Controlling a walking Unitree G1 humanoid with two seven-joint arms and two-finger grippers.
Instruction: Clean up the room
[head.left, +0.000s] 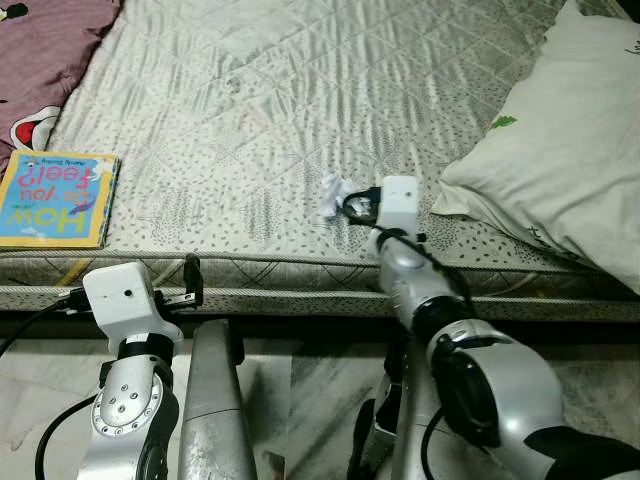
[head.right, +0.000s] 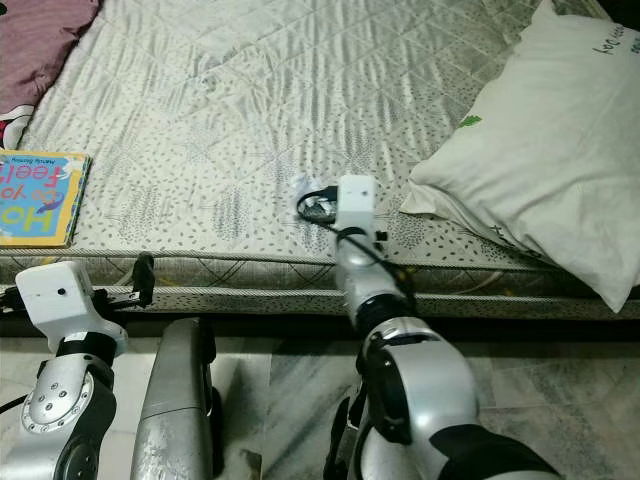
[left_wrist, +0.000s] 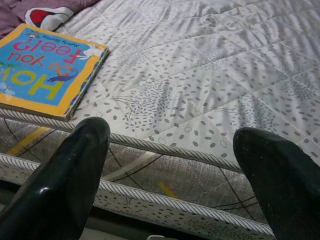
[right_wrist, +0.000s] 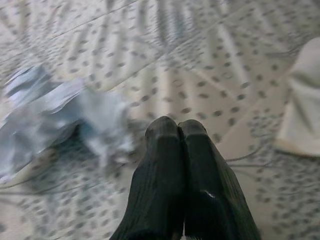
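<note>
— Looking from the head: where is the crumpled paper (head.left: 331, 193) lying?
— Mid-bed (head.left: 300, 90), just left of the right hand (head.left: 362, 207).
— Wrist views?
— Right fingers (right_wrist: 172, 165) are pressing together, empty; left hand (left_wrist: 170, 165) is gaping near the book (left_wrist: 42, 70).

The crumpled paper (right_wrist: 55, 112) near the bed's front edge is pretty smeared in the right wrist view, just a grey-white blur, so you can't read its shape or whether anything's printed on it. From the head views, the right arm's white wrist block covers the right pincer (right_wrist: 180, 131) and part of that paper.

The pillow (head.left: 560, 150) toward the bed's right side runs off the picture edge, and there's small writing on it I can't make out.

The book (head.left: 55, 198) by the front left corner is clipped at the frame's left edge. The maroon blanket (head.left: 45, 60) at the far left is cut off too.
</note>
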